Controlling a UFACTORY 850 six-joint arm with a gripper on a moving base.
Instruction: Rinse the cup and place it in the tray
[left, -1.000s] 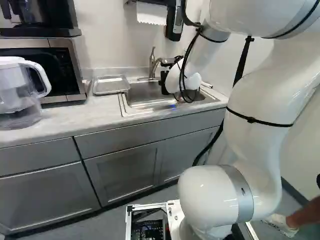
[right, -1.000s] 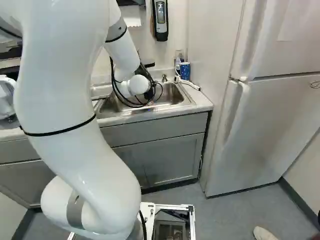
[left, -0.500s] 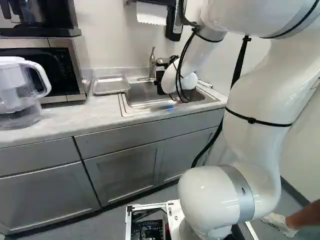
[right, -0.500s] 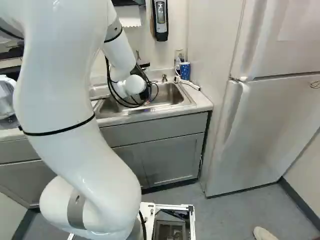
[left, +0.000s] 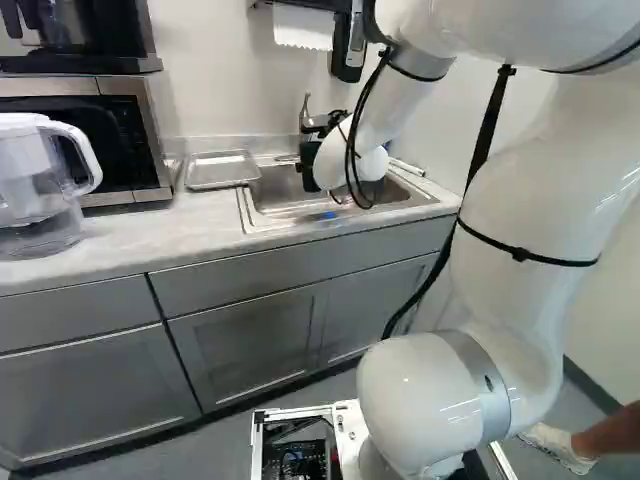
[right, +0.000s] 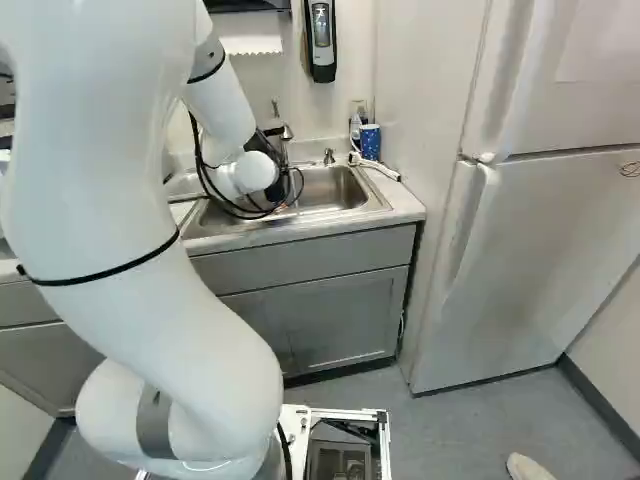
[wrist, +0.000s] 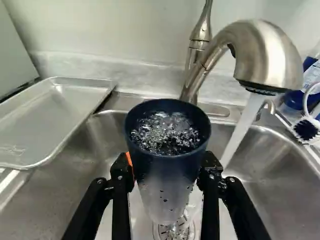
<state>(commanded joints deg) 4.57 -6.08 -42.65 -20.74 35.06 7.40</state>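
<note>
- The tool (wrist: 167, 169) holds the dark blue cup (wrist: 167, 127) by its sides, one finger on each side.
- The cup is upright over the sink (wrist: 270, 162), with bubbly water inside. The water stream (wrist: 243, 127) from the tap (wrist: 267, 52) falls beside it, not into it.
- The tray (wrist: 52, 117) sits next to the sink, on the surface (left: 130, 240), and the cup is not on it.
- I think the water should be tipped out next. If the cup goes over full, a quick move could slosh water onto the tray and surface.
- Wet sides are slippery, so a loose hold or a bump on the tap could make the cup drop.
- The tray's raised rim could catch the cup's bottom if it comes in too low, and knock it over.
</note>
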